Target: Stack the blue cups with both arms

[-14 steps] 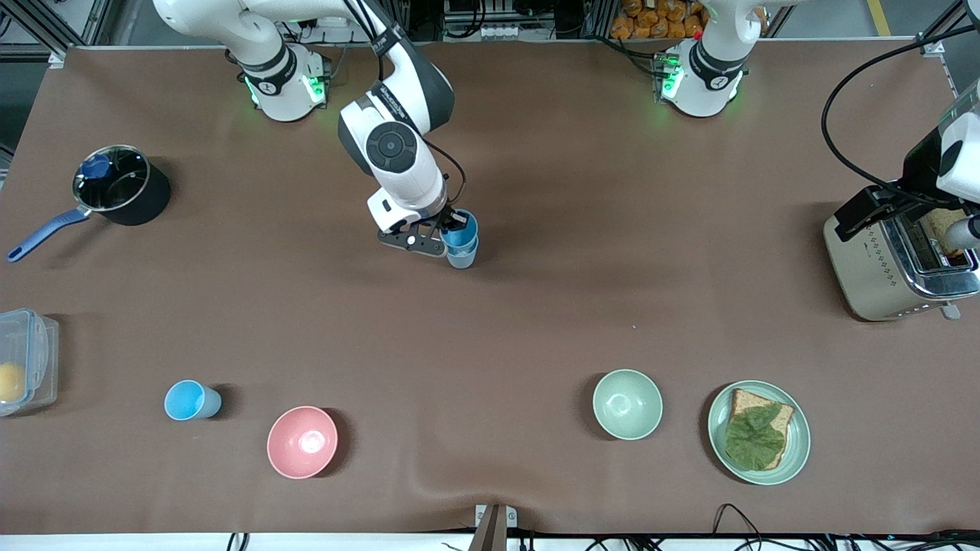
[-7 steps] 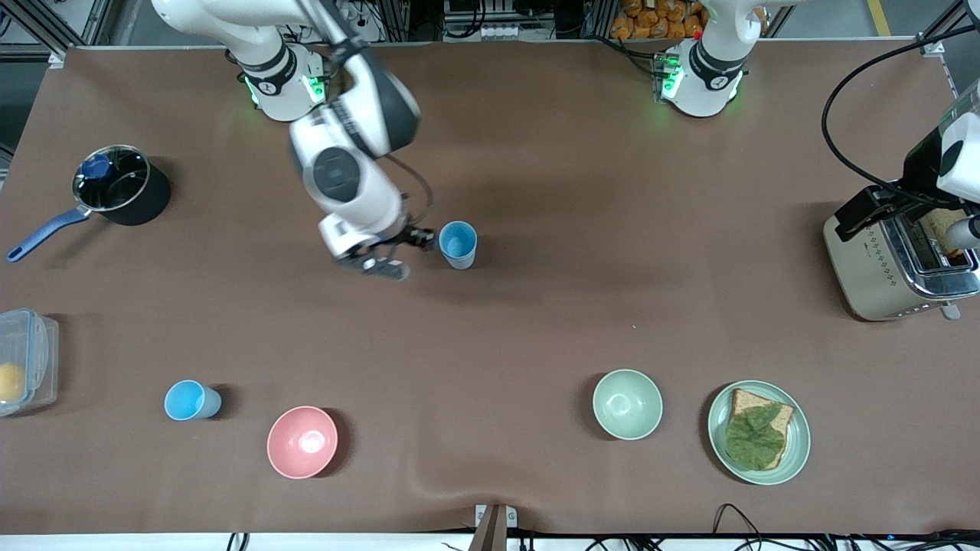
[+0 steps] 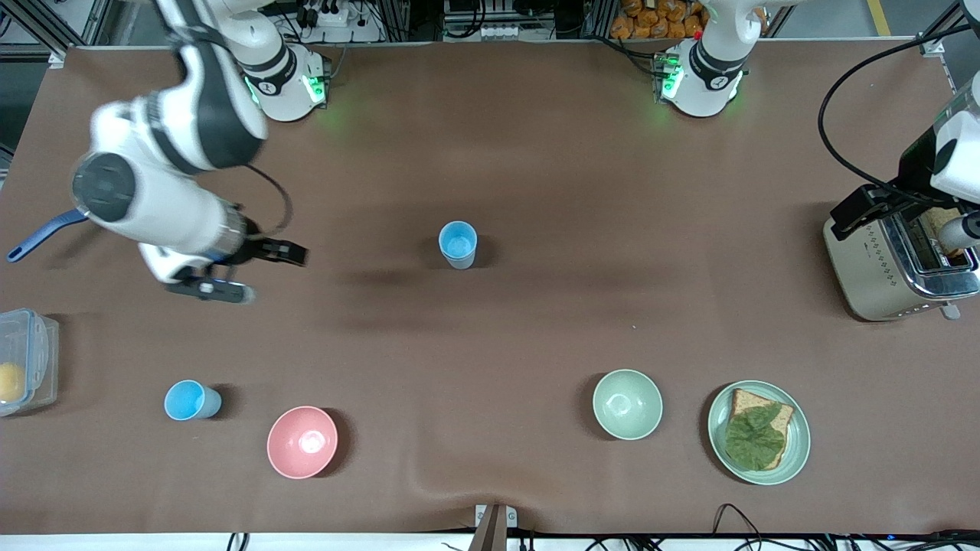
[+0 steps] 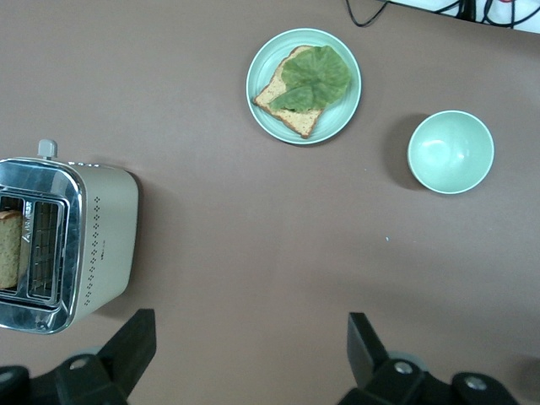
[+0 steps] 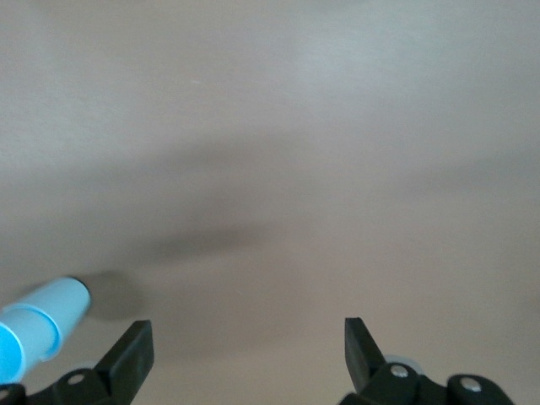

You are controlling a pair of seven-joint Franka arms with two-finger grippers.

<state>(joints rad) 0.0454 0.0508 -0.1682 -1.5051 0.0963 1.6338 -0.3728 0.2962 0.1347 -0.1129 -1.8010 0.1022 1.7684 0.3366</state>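
Note:
Two blue cups stand nested as one stack [image 3: 458, 245] in the middle of the table. A single blue cup [image 3: 191, 401] stands nearer the front camera, toward the right arm's end. My right gripper [image 3: 260, 272] hangs open and empty over bare table between the stack and that end. A blue cup [image 5: 38, 331] shows at the edge of the right wrist view, away from the open fingers [image 5: 131, 350]. My left gripper [image 4: 251, 348] waits open and empty above the table beside the toaster.
A pink bowl [image 3: 302, 441] sits beside the single cup. A pale green bowl [image 3: 627, 403] and a plate with bread and a leaf [image 3: 796, 444] lie near the front edge. The toaster [image 3: 880, 268] stands at the left arm's end. A clear box [image 3: 27, 356] and a pot handle [image 3: 38, 237] are at the right arm's end.
My right gripper opened, let go of the upper cup on the stack, and swung away toward the right arm's end of the table. The left arm stayed put.

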